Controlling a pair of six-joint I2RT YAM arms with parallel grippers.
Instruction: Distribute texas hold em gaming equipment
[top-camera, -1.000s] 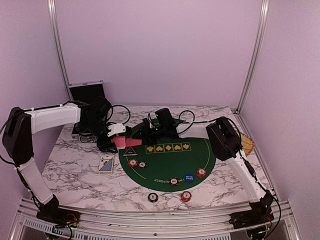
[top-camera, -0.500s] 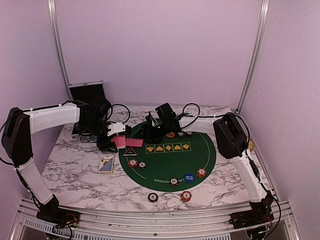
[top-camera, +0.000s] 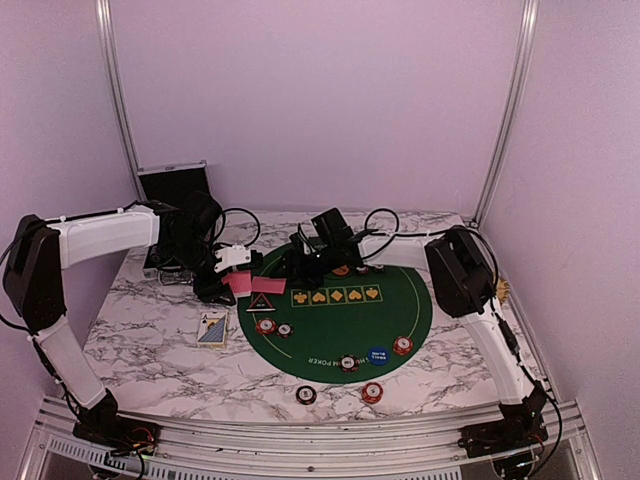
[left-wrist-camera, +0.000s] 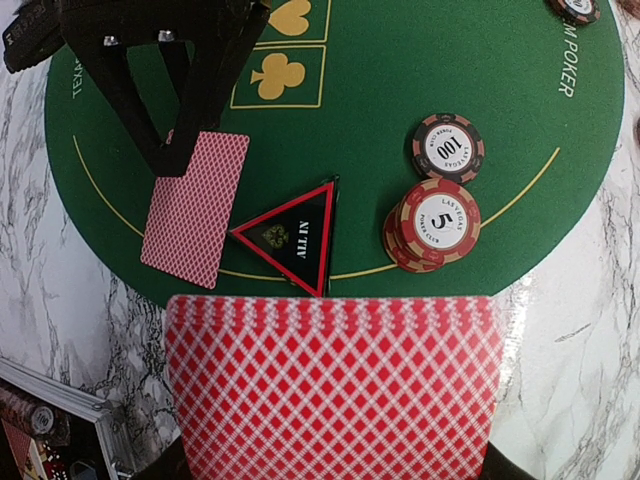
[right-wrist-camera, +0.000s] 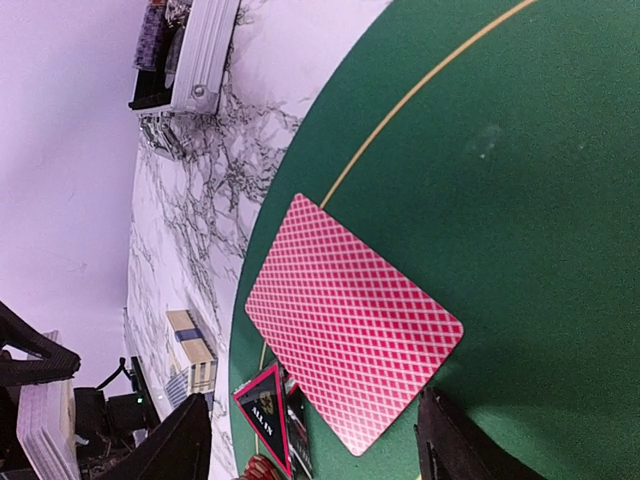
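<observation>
You're looking into a small booth. Its back wall (top-camera: 320, 100), left wall (top-camera: 50, 110) and right wall (top-camera: 590, 200) are plain and lilac-tinted under soft, even light. Two slim metal posts, the left post (top-camera: 114, 90) and the right post (top-camera: 511, 100), rise in the back corners, leaning slightly outward. Your bench (top-camera: 150, 345) has a white marble-look top with grey veins. A metal rail (top-camera: 300, 436) runs along its near edge. At the far left corner a silver-edged black case (top-camera: 175, 185) stands against the wall.
</observation>
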